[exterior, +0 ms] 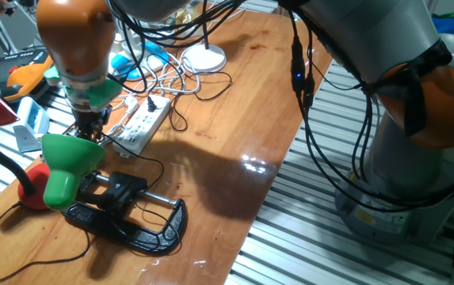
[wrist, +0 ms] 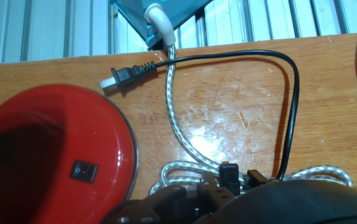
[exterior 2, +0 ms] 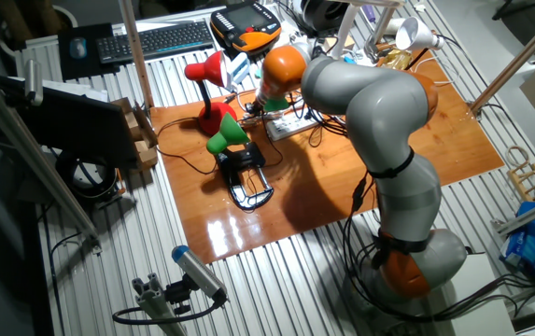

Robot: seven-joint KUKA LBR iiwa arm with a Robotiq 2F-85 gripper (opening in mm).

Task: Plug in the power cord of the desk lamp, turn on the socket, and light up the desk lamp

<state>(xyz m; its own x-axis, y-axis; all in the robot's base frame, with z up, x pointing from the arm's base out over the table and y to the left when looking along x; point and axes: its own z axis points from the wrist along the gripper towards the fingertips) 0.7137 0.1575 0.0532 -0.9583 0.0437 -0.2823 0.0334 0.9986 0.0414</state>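
Power cord (wrist: pixel 288 93) plug beside red lamp base (wrist: pixel 57 152)

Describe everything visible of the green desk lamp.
The small desk lamp has a glossy bright green plastic cone shade, wide mouth facing up and toward the arm, narrowing to a stubby green neck. It sits on a black clamp base with a silver screw rod, lying flat on the wooden table. It looks unlit. It lies between the red lamp base and the long white power strip. The gripper hangs just beside the shade.
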